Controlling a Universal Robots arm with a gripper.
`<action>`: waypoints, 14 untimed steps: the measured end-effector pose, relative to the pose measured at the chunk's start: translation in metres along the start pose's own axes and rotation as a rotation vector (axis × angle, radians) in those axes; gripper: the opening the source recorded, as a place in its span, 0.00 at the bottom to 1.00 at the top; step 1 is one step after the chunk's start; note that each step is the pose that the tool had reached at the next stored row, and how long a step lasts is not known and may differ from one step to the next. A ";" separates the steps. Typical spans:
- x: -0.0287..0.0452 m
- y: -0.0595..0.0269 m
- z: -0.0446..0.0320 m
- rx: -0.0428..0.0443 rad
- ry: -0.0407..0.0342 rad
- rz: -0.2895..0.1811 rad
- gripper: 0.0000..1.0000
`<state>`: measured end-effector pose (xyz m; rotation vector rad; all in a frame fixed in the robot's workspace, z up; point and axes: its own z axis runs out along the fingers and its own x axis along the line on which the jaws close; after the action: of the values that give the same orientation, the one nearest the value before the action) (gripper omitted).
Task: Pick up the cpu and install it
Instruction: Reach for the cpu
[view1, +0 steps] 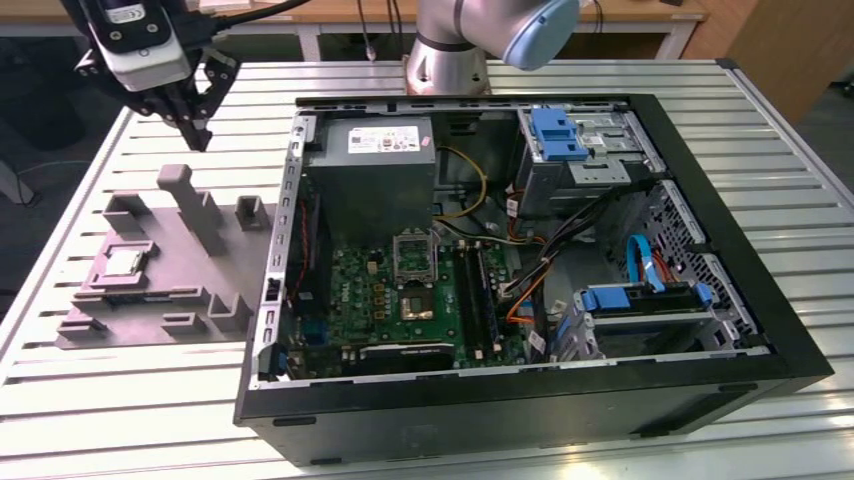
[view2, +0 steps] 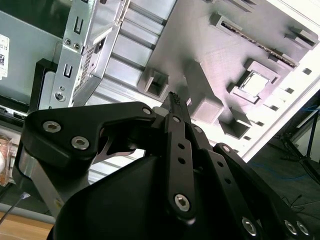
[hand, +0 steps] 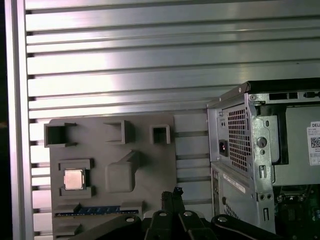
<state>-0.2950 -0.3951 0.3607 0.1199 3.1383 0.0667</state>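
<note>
The cpu (view1: 124, 262) is a small silvery square lying flat in a recess of the grey moulded tray (view1: 174, 290), at the exterior view's left. It also shows in both wrist views as the cpu (hand: 74, 179) (view2: 253, 84) seated in the tray (hand: 155, 170) (view2: 220, 55). My gripper (view1: 200, 138) hangs above the table just beyond the tray's far edge, well above the cpu and apart from it. Its black fingers (hand: 171, 194) (view2: 173, 97) are shut together with nothing held. The metal socket frame (view1: 411, 252) sits on the green board (view1: 387, 305) inside the open case.
The open black computer case (view1: 747, 330) lies on the slatted metal table (view1: 120, 400), right beside the tray. Inside are a grey power supply (view1: 380, 150), blue drive brackets (view1: 558, 135), and loose cables (view1: 534, 270). The arm's base (view1: 447, 60) stands behind the case.
</note>
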 end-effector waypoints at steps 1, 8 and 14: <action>0.0006 -0.0001 0.0000 0.0001 0.0001 0.000 0.11; 0.0074 -0.0006 0.0003 0.0000 0.0001 0.000 0.11; 0.0109 -0.0009 0.0005 -0.0001 -0.0001 0.000 0.11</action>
<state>-0.3060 -0.3951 0.3601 0.1197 3.1382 0.0668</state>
